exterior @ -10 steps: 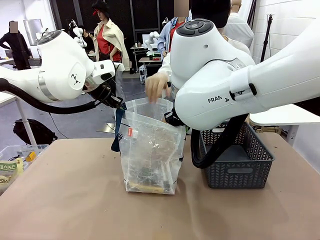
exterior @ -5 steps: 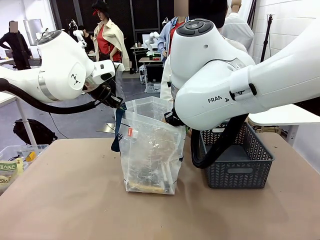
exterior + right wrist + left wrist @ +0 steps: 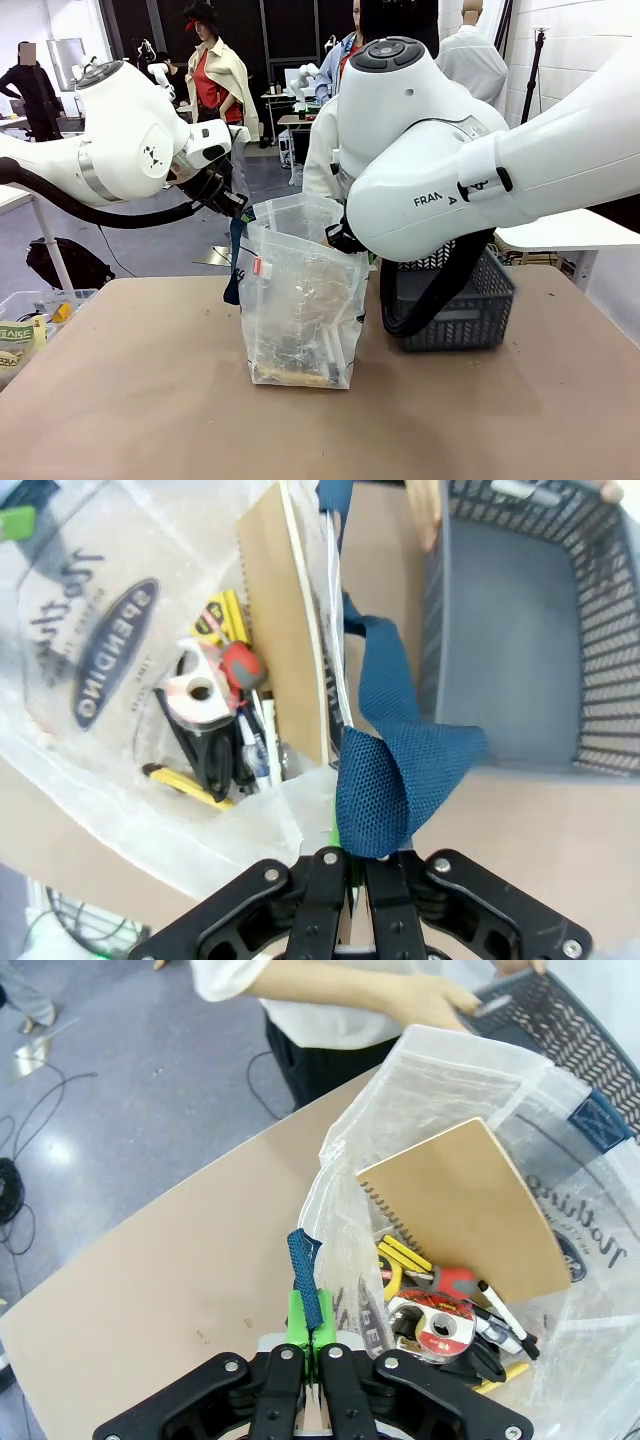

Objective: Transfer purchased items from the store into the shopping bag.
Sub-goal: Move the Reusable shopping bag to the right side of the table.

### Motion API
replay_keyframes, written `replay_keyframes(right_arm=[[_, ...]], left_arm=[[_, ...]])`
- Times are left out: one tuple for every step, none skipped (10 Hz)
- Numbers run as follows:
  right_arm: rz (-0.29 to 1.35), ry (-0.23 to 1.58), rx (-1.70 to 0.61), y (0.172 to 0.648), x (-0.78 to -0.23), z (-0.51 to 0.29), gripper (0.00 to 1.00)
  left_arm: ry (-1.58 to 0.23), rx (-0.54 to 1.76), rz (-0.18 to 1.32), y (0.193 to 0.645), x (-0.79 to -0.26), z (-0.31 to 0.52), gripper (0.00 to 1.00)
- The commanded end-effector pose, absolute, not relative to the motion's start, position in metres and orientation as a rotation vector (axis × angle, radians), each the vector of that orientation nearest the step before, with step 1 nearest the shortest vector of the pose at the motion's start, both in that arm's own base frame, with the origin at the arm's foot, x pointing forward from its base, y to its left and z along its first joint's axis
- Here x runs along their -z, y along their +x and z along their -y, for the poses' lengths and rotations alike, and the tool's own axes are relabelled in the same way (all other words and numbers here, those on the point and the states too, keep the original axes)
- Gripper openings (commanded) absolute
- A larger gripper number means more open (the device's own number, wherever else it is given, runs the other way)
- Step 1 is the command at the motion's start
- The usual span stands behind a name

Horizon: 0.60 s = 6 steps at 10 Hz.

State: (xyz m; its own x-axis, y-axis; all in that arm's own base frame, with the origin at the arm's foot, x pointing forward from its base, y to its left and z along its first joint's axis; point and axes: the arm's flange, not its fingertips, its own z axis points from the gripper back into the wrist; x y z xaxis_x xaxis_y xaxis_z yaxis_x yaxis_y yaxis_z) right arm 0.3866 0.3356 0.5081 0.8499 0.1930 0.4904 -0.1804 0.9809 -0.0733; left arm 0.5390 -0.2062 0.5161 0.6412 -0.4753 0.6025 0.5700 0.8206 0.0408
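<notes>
Left gripper (image 3: 312, 1360): clenched on one blue handle strap (image 3: 305, 1275) of the shopping bag (image 3: 300, 300); the strap end stands up between the green pads.
Right gripper (image 3: 352, 875): clenched on the other blue handle (image 3: 390, 750), which is folded over its fingers.
Bag: it stands upright on the table (image 3: 150, 400), in the middle, and the two arms hold its mouth open from both sides.
Items: they lie inside the bag. I see a tan spiral notebook (image 3: 470, 1210) leaning on the wall, a roll of tape (image 3: 437, 1322), a yellow tool (image 3: 222, 615) and some pens at the bottom.
Basket (image 3: 455, 300): just to the right of the bag, tilted. A hand of the person (image 3: 435, 1000) holds its far rim. Its inside looks empty in the right wrist view.
Stage: I judge the transfer is almost done or done.
Advice for the step: keep both grips firm and at the same height, so the mouth does not sag or close. Do not pull the handles apart too strongly, because the thin plastic can tip or tear.
</notes>
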Motion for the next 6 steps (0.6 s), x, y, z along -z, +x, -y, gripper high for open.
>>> replay_keyframes(right_arm=[[0.504,-0.007,-0.303,0.386,-0.507,-0.349,0.00],[0.481,-0.006,-0.335,0.385,-0.506,-0.354,0.00],[0.454,-0.003,-0.381,0.385,-0.503,-0.359,0.00],[0.433,0.009,-0.409,0.385,-0.500,-0.364,0.00],[0.409,0.037,-0.439,0.384,-0.499,-0.367,0.00],[0.379,0.063,-0.448,0.383,-0.498,-0.370,0.00]], left_arm=[[-0.263,0.643,0.582,0.550,-0.519,0.199,0.00],[-0.314,0.647,0.557,0.552,-0.520,0.197,0.00],[-0.372,0.673,0.522,0.553,-0.520,0.198,0.00],[-0.411,0.683,0.506,0.553,-0.520,0.199,0.00],[-0.438,0.683,0.493,0.554,-0.518,0.201,0.00],[-0.470,0.697,0.460,0.554,-0.515,0.204,0.00]])
